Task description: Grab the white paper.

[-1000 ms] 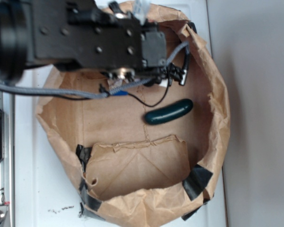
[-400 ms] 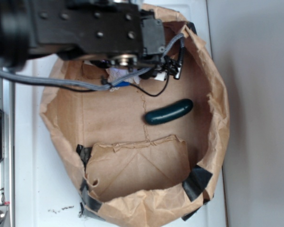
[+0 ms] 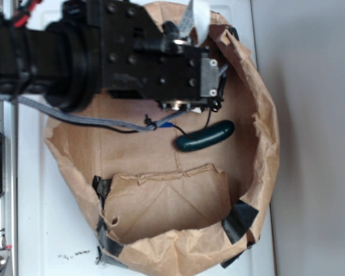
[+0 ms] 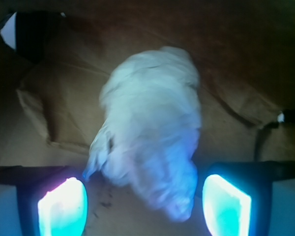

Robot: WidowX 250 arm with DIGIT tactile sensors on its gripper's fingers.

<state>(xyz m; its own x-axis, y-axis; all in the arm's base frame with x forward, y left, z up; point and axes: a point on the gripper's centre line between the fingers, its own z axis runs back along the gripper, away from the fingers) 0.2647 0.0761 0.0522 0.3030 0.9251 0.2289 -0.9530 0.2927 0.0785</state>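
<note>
Paper is filling the middle of the wrist view: the white paper (image 4: 150,128), a crumpled, lumpy wad, is lying on the brown floor of the paper bag (image 4: 54,113), its near end reaching down between the two fingers (image 4: 63,206). The fingers are standing spread apart, one at each lower corner of that view, both glowing pale blue, and neither is touching the wad. Whether the wad's near end is level with the fingertips or farther back cannot be told, since the picture is blurred.

From the outside view, the black arm (image 3: 132,57) is stretching in from the left across the upper part of the brown paper bag (image 3: 264,132), which is sitting wide open on the white counter (image 3: 46,230). The arm is covering the wad there, so it is not showing in this view. A dark green cucumber (image 3: 205,137) is lying on the bag's floor just below the arm's front end. Black tape (image 3: 240,220) is patching the bag's rim at the lower corners.
</note>
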